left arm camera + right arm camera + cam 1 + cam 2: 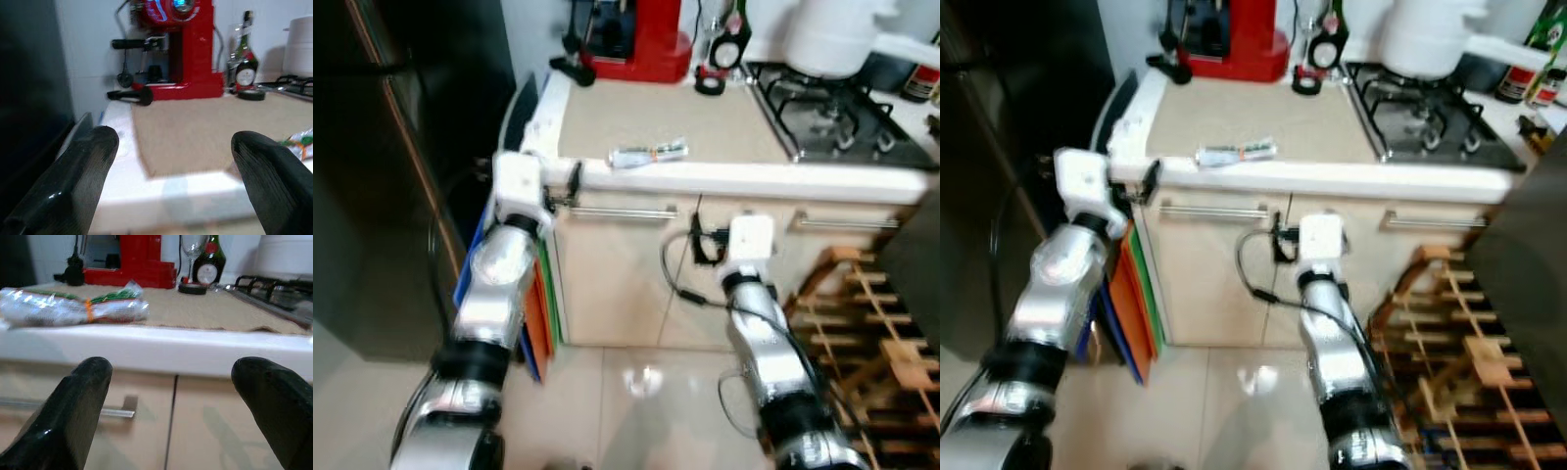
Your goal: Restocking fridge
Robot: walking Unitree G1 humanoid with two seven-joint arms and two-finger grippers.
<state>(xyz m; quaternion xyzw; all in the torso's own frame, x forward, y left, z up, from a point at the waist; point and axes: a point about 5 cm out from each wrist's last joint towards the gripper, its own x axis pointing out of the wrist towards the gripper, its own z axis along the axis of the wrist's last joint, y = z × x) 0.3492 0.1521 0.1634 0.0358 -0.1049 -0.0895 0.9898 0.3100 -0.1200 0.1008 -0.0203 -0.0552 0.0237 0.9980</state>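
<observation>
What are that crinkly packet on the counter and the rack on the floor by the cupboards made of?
The packet looks like thin clear plastic film: it is shiny and wrinkled, with green showing through and an orange band around its middle. The rack looks like bare pale wood, matte slats crossing in a lattice. What the packet holds I cannot tell.

A wrapped packet lies on the counter near its front edge. Behind it, at the back, stand a coffee machine and a bottle. A hob sits to the right, bearing a pot. Drawers lie below the counter; a wooden rack stands on the floor at right.
</observation>
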